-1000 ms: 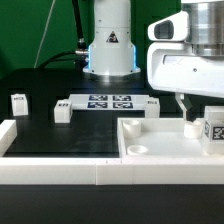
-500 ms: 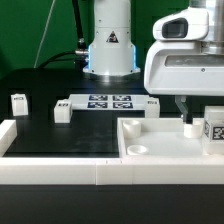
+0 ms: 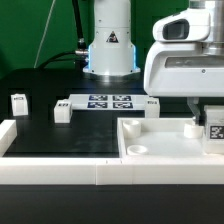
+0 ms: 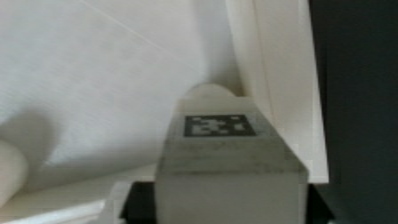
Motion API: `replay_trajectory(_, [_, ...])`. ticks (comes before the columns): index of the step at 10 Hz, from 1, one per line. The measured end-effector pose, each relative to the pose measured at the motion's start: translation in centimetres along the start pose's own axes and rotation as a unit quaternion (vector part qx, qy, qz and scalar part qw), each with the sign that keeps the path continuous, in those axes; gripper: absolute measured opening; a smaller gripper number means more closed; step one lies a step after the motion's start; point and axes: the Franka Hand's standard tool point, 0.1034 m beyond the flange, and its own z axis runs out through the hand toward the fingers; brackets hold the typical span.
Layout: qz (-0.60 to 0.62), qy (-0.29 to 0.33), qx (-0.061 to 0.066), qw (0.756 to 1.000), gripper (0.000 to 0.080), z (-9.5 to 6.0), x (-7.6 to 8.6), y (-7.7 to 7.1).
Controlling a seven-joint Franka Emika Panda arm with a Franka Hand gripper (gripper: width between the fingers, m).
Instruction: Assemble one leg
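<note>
End effector (image 3: 200, 122) is closing on a leg (image 4: 221, 150), upright in the white tray (image 3: 150, 140) at the exterior view's right, prob. to line it up w/ a corner socket. Other legs (image 3: 18, 103) sit apart on the bench (image 3: 60, 135).

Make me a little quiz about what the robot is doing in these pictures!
1. True or false: the tool grips a leg.
2. Where does the marker board lie? A) inside the panel B) flat on the black table C) in the tool
3. Fill in: in the exterior view, the leg the tool is closing on is at the panel's ____ side.

Key: 1 false; 2 B; 3 right.
</note>
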Motion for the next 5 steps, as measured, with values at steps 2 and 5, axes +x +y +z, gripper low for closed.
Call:
replay_trajectory(2, [0.071, -0.002, 0.004, 0.997, 0.029, 0.02, -0.02, -0.02])
replay_trajectory(5, [0.252, 0.001, 0.028, 0.967, 0.029, 0.0, -0.11, 0.34])
